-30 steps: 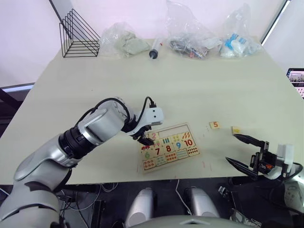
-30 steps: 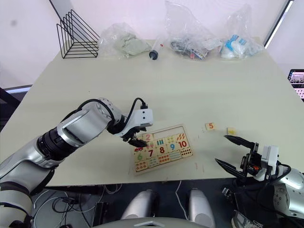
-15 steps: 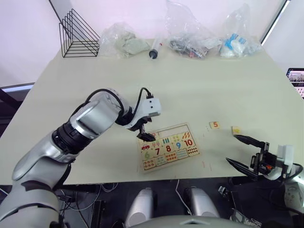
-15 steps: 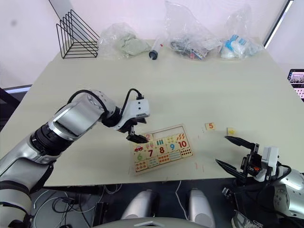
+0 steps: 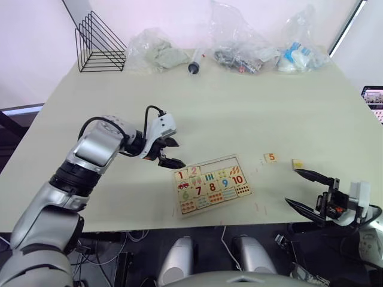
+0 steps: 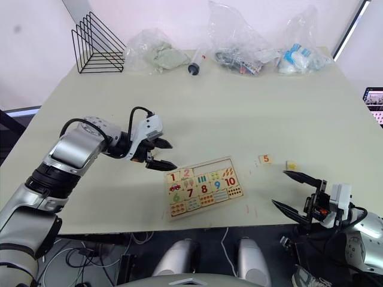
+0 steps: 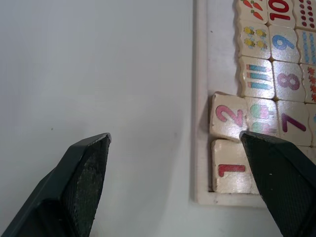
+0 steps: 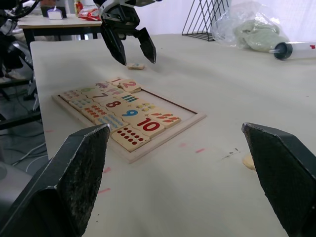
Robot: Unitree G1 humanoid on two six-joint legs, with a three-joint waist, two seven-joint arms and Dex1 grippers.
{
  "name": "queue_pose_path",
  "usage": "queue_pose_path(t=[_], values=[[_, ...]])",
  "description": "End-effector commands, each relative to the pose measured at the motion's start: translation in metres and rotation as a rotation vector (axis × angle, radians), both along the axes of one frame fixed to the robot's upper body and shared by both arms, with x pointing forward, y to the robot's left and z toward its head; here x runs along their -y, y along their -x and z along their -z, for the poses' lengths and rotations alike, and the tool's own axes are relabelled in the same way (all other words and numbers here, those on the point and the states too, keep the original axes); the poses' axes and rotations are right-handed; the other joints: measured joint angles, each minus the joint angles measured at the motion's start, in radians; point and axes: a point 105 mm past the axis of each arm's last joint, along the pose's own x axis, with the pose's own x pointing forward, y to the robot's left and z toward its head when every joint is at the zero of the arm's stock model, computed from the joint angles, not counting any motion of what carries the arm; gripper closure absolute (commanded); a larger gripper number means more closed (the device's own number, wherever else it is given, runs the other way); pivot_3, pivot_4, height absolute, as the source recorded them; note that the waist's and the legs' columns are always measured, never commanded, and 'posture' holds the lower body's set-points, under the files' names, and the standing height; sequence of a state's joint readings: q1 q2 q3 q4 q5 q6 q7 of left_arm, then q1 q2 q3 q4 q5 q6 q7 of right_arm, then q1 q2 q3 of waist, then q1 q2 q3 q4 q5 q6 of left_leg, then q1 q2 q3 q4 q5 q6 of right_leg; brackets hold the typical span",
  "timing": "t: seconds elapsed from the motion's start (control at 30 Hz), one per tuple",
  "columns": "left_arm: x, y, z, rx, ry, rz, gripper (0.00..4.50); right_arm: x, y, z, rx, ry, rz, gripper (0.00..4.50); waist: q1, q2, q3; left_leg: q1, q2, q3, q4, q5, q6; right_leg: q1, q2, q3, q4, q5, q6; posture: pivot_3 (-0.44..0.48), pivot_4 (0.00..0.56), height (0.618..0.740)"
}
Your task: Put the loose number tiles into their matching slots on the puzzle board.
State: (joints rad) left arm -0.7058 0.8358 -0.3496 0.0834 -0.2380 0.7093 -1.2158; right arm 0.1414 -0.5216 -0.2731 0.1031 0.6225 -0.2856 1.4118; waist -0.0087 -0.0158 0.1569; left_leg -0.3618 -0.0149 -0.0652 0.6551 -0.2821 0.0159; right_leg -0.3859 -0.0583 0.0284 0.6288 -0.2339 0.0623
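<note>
Head views: puzzle board [image 5: 211, 184] lies near the table's [image 5: 251, 113] front edge. Top row holds red 1 tile [image 5: 180, 176] and pink 2 tile [image 5: 192, 171] at its L end — remaining slots [image 5: 222, 165] in that row show bare. L gripper [image 5: 169, 152] hovers just off the board's L corner, fingers spread wide, nothing held. Orange 5 tile [image 5: 270, 157] and yellow tile [image 5: 297, 162] lie loose on the table, R of the board. R gripper [image 5: 308, 190] sits near the front edge, close to those two tiles, jaws wide, empty.

L wrist view: fingers well apart over bare table beside the board frame; the 2 tile [image 7: 228, 116] looks slightly skewed in its slot, the 1 tile [image 7: 232, 171] flat.

R wrist view: a further loose tile [image 8: 135, 65] lies on the table beyond the board, near the L gripper [image 8: 131, 48]; digit unreadable.

Judgement: two placed, three to go. Next move calls for picking that nearby tile w/ the L claw, or 5 w/ the R; 2 may need pressing flat.
</note>
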Motion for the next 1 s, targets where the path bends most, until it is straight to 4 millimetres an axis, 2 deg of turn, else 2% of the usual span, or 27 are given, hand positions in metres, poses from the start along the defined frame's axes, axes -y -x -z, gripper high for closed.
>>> queue_pose_path(t=[0.03,0.13,0.17,0.23,0.27,0.37,0.47,1.0], values=[[-0.002,-0.008,-0.012,0.111,0.095,0.006,0.04,0.003,0.000,-0.008,0.029,0.009,0.001,0.00,-0.001,0.000,0.000,0.000,0.000,0.000,0.000,0.000,0.000,0.000,0.000,0.000,0.000,0.000,0.000,0.000,0.150,0.740],[0.002,-0.002,-0.013,0.129,0.187,0.082,0.04,0.003,0.000,-0.009,0.028,0.010,0.002,0.00,-0.001,0.000,0.000,0.000,0.000,0.000,0.000,0.000,0.000,0.000,0.000,0.000,0.000,0.000,0.000,0.000,0.150,0.740],[0.001,0.000,-0.012,0.125,0.194,0.097,0.55,0.003,0.000,-0.009,0.027,0.011,0.001,0.00,-0.002,0.000,0.000,0.000,0.000,0.000,0.000,0.000,0.000,0.000,0.000,0.000,0.000,0.000,0.000,0.000,0.150,0.740],[0.001,0.005,-0.008,0.108,0.196,0.122,1.21,0.004,0.000,-0.010,0.024,0.013,0.003,0.00,-0.003,0.000,0.000,0.000,0.000,0.000,0.000,0.000,0.000,0.000,0.000,0.000,0.000,0.000,0.000,0.000,0.150,0.740],[0.001,0.008,-0.005,0.094,0.199,0.140,1.86,0.005,0.000,-0.009,0.021,0.015,0.005,0.00,-0.002,0.000,0.000,0.000,0.000,0.000,0.000,0.000,0.000,0.000,0.000,0.000,0.000,0.000,0.000,0.000,0.150,0.740],[-0.007,0.015,0.012,0.089,0.113,0.221,3.17,0.007,-0.001,-0.009,0.013,0.020,0.014,0.00,-0.003,0.000,0.000,0.000,0.000,0.001,0.000,0.000,0.000,0.000,0.000,0.000,0.000,0.000,0.000,0.000,0.150,0.740],[-0.005,0.015,0.014,0.097,0.147,0.250,4.47,0.007,-0.001,-0.008,0.011,0.019,0.016,0.00,-0.002,0.000,0.000,0.000,0.000,0.002,0.000,0.000,0.000,0.000,0.000,0.000,0.000,0.000,0.000,0.000,0.150,0.740],[0.004,0.010,0.022,0.106,0.143,0.290,4.47,0.005,0.001,-0.010,0.015,0.019,0.028,0.00,-0.003,0.000,0.000,0.000,0.000,0.003,0.001,0.000,0.000,0.000,0.000,0.000,0.002,0.000,0.000,0.000,0.150,0.740]])
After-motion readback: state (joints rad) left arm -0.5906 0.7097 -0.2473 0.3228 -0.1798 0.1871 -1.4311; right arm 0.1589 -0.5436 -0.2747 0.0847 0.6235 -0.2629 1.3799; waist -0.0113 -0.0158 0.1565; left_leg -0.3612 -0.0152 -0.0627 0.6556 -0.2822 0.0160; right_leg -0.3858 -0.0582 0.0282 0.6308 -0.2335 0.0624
